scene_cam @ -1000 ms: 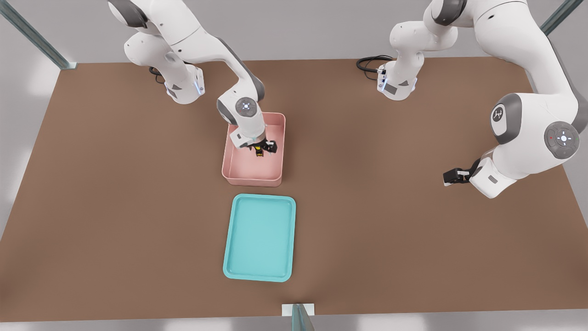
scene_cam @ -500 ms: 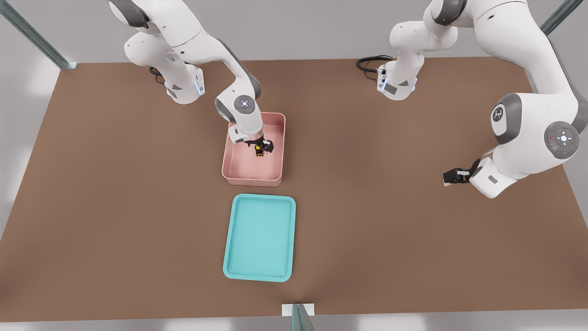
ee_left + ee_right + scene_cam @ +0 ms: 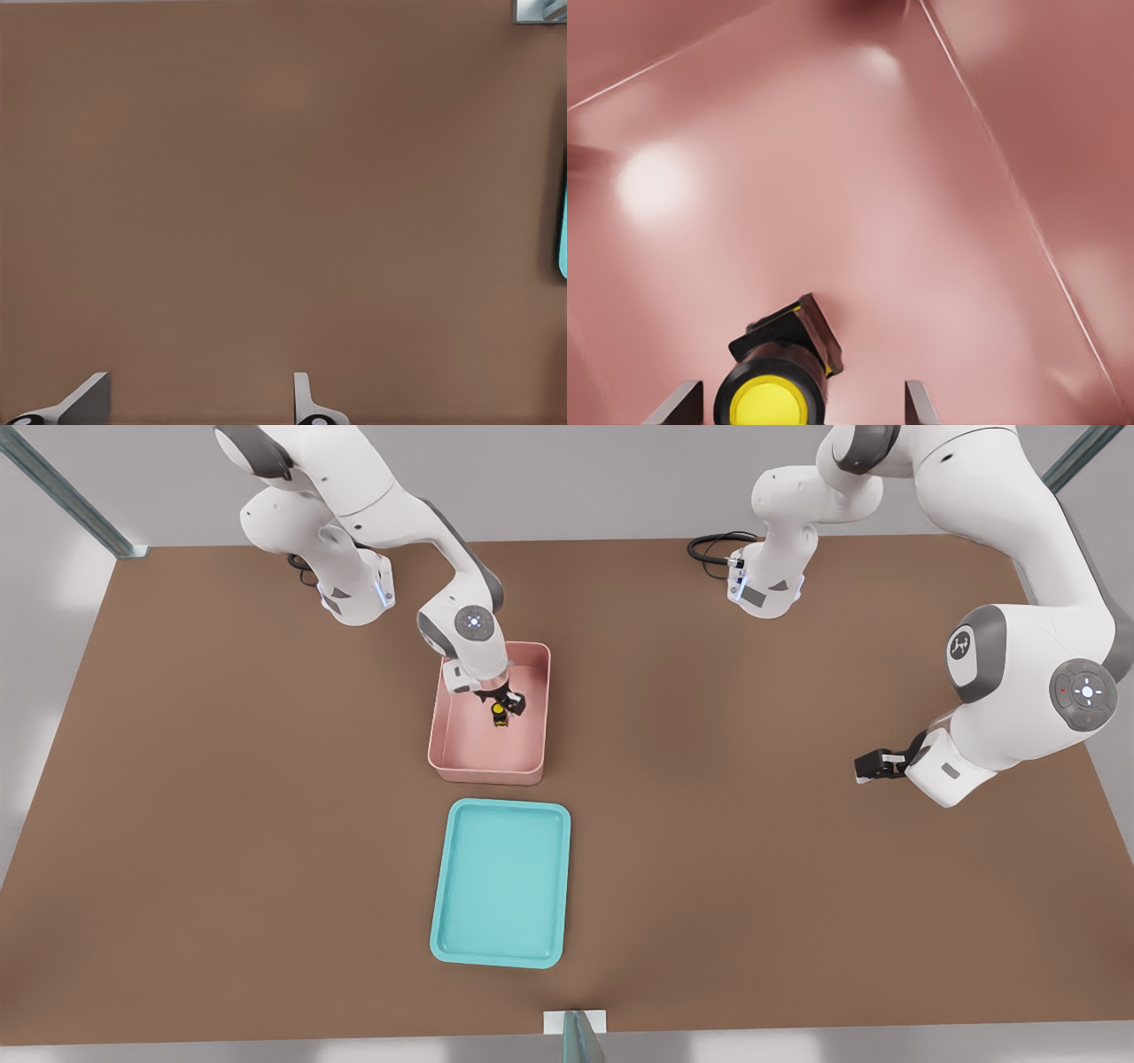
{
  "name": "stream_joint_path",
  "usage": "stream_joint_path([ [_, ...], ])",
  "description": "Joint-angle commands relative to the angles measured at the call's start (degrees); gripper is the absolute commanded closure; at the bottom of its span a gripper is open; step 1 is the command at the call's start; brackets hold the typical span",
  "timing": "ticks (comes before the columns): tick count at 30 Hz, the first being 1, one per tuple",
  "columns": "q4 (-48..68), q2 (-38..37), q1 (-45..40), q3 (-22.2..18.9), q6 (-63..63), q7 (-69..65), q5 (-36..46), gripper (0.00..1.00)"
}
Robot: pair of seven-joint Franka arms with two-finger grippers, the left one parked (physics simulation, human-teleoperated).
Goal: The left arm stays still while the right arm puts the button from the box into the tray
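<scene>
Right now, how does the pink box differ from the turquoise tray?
The box is pale pink with tall walls; the tray is turquoise with a low rim. The box holds the button, with the gripper lowered over it; the tray holds nothing. The box lies farther from the camera in the front view, the tray nearer. Both are rectangular with rounded corners and rest on the table.
</scene>
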Motion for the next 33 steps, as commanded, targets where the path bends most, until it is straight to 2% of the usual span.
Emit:
stream_joint_path([
  [1, 0.02, 0.30, -0.02, -0.01, 1.26, 5.11, 0.02, 0.13],
  [5, 0.11, 0.12, -0.11, -0.01, 1.17, 6.42, 0.11, 0.37],
  [7, 0.20, 0.21, -0.20, -0.01, 1.17, 6.95, 0.11, 0.39],
  [13, 0.20, -0.05, -0.20, -0.10, 1.17, 7.66, 0.20, 0.52],
  [20, 1.52, -7.61, -0.28, -0.45, -4.28, 7.39, 0.20, 0.54],
  [24, 11.18, -8.67, -1.34, -0.81, -15.35, 6.87, 0.20, 0.54],
  [27, 17.95, -7.88, -3.18, -0.72, -21.85, 6.43, -0.24, 0.54],
  [29, 25.42, -4.45, -6.26, -0.81, -26.87, 5.20, -0.33, 0.54],
  [33, 35.88, 2.76, -11.01, -0.72, -28.45, 4.40, 0.11, 0.55],
])
